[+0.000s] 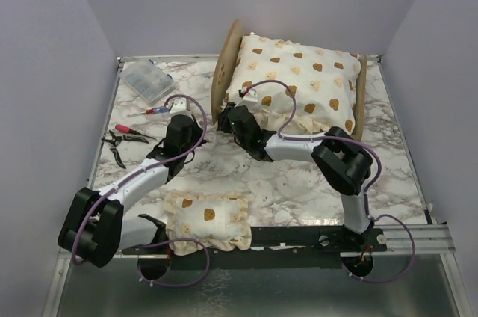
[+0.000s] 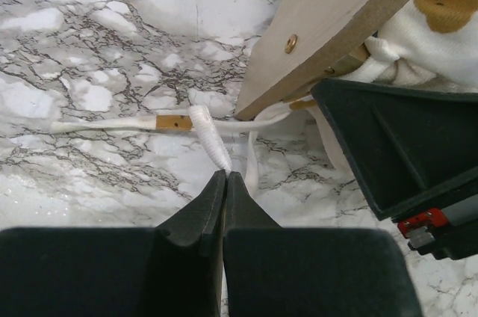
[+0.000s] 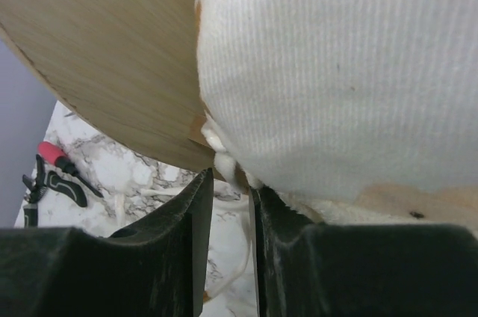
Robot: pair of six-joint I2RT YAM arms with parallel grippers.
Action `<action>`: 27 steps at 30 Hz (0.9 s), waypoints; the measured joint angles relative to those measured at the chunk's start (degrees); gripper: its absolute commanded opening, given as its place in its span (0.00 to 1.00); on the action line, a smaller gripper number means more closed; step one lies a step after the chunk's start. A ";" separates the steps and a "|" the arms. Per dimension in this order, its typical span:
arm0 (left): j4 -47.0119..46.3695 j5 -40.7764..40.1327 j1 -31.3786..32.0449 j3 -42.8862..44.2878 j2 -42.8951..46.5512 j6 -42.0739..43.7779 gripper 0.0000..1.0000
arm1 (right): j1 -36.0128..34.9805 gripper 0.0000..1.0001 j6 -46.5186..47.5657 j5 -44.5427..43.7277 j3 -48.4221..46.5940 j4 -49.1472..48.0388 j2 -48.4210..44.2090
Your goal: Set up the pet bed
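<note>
At the far left corner of the marble table (image 1: 299,182) lies a clear plastic box (image 1: 148,80), and nearer along the left edge lie a red-handled screwdriver (image 1: 153,111) and a pair of pliers (image 1: 123,137). Just right of these the left gripper (image 2: 225,175) sits low over the table beside the near bottom corner of the headboard (image 2: 336,18). Its jaws are pressed together, and a white tie (image 2: 209,137) that runs out from under that corner ends in the seam at their tips, pinched there. A small bear-print pillow (image 1: 208,220) lies at the near edge, between the two arm bases. The pet bed (image 1: 224,70) stands at the far edge, right of centre, with its rounded headboard to the left and its low footboard (image 1: 361,96) to the right. A large bear-print cushion (image 1: 299,81) lies on top of it. The right gripper (image 3: 231,179) reaches to the cushion's near left corner, just beside the headboard. Its jaws stand narrowly apart, with a knotted tie (image 3: 222,158) from the cushion between the tips and a thin strand hanging through the gap. The close view does not show whether the tips actually press that knot.
</note>
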State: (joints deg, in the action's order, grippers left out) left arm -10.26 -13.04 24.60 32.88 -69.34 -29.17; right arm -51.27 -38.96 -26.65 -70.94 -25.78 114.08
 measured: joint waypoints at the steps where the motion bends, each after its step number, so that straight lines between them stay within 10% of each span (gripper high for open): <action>1: 0.02 0.17 0.00 0.02 -0.17 0.26 0.00 | 0.00 0.26 0.02 -0.04 0.00 -0.37 0.48; 6: 0.48 1.90 0.00 0.66 -1.36 3.39 0.00 | 0.00 0.02 0.63 -0.04 0.00 -1.62 2.21; 27: 0.94 14.14 0.00 8.22 -9.64 35.12 0.00 | 5.64 0.01 14.36 17.31 8.59 -11.02 -3.30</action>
State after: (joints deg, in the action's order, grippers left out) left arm -9.32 1.10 24.60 41.10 -78.98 5.96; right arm -45.63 -24.60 -9.34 -62.35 -36.80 110.78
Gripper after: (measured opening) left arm 0.005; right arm 0.011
